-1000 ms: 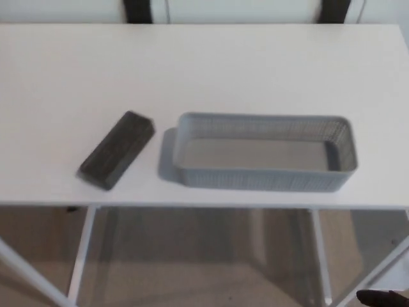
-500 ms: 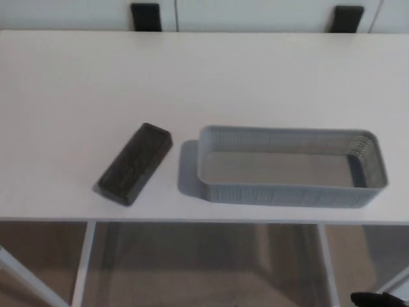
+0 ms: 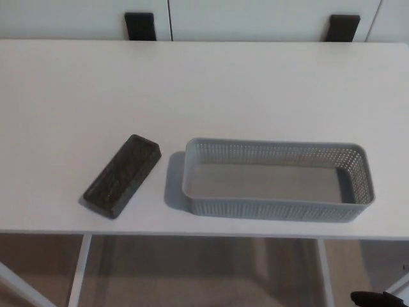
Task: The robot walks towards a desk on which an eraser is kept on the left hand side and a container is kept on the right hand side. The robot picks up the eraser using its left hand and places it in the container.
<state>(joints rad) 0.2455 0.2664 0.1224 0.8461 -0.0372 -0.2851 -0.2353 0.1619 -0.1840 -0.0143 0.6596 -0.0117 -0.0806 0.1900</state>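
At the lower right edge, beneath the bench (image 3: pixel 204 89) top, just a dark sliver of the right robot hand (image 3: pixel 377 298); cannot tell whether open or closed, nor whether holding anything. Out of view, the left robot hand. Up on the white bench, near its front edge, a grey perforated container (image 3: pixel 275 210), lying lengthwise, empty. Just beside its left end, not touching, the dark eraser (image 3: pixel 121 175), flat and angled diagonally.
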